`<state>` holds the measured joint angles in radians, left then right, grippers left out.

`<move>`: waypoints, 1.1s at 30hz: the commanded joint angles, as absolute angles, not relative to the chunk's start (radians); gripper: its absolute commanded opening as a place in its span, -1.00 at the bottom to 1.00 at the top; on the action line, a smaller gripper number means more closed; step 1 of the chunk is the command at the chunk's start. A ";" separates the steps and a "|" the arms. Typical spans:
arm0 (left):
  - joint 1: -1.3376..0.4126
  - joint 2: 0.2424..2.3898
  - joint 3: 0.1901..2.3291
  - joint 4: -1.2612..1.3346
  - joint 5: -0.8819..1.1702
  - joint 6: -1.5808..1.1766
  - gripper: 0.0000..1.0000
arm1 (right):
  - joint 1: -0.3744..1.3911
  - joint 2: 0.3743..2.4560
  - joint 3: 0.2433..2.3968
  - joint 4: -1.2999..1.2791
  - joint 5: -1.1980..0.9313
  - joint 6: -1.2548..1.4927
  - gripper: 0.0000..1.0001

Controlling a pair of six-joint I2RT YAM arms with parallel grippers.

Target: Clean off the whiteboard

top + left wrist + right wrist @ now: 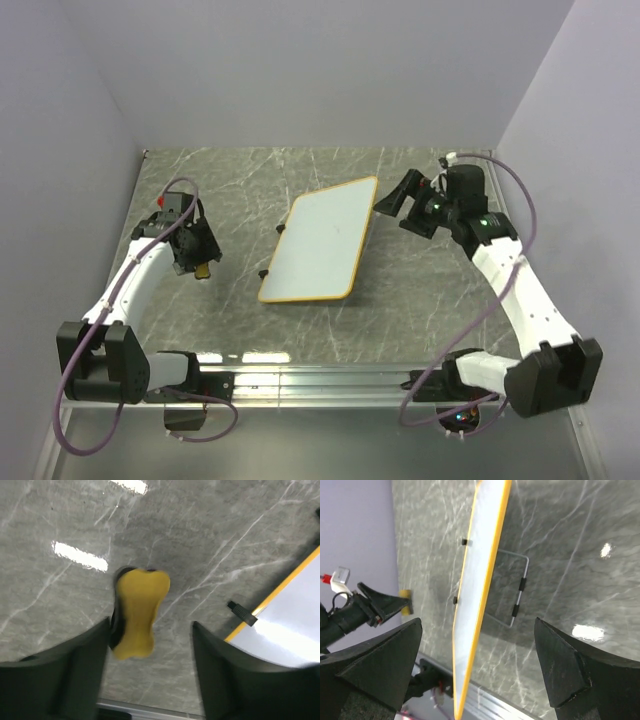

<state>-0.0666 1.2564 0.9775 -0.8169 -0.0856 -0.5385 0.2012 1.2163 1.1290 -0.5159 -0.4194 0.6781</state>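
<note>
The whiteboard (pixel 320 240) with its orange-yellow frame stands tilted at the table's middle, and its face shows plain white. In the right wrist view it (pixel 477 580) appears nearly edge on, propped on a wire stand (pixel 518 592). A small yellow eraser (pixel 139 612) shows blurred between my left gripper's opening fingers. My left gripper (pixel 151 630) is open and not closed on it, left of the board (pixel 295 615). My right gripper (pixel 392 200) is open and empty by the board's far right corner, with the board's edge in line between its fingers (pixel 478 630).
Grey marbled table (pixel 230 180) with purple walls at the left, back and right. A metal rail (pixel 300 380) runs along the near edge. Black clips (pixel 242 612) stick out of the board's left edge. My left gripper and the eraser (pixel 406 602) show in the right wrist view.
</note>
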 commanded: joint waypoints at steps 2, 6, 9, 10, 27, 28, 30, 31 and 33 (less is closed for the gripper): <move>-0.063 1.255 1.018 -0.796 -0.100 -0.522 0.63 | 0.193 1.114 1.026 -0.555 -0.362 0.641 0.99; -0.063 1.258 1.040 -0.810 -0.110 -0.514 0.79 | 0.173 1.037 0.945 -0.557 -0.376 0.661 1.00; -0.063 1.267 1.040 -0.818 -0.112 -0.522 0.80 | 0.164 0.997 0.916 -0.568 -0.380 0.667 0.99; -0.063 1.266 1.043 -0.821 -0.107 -0.528 0.80 | 0.163 0.986 0.917 -0.574 -0.380 0.667 0.99; -0.067 0.980 1.386 -0.784 0.112 -0.606 0.99 | 0.161 0.901 1.249 -0.658 -0.324 0.834 0.99; -0.067 0.983 1.440 -0.790 0.109 -0.598 0.99 | 0.160 0.888 1.240 -0.641 -0.316 0.857 0.99; -0.067 0.989 1.488 -0.784 0.094 -0.580 0.99 | 0.161 0.841 1.183 -0.572 -0.308 0.880 0.99; -0.069 0.992 1.526 -0.778 0.074 -0.574 0.99 | 0.160 0.825 1.160 -0.552 -0.308 0.899 0.99; -0.078 0.996 1.545 -0.753 0.025 -0.577 0.99 | 0.161 0.796 1.114 -0.514 -0.317 0.910 0.99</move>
<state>-0.0685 0.9791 1.5036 -0.7872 0.0704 -0.5877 0.1654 0.8314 1.1645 -0.5930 -0.3397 0.8547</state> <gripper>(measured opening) 0.994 0.996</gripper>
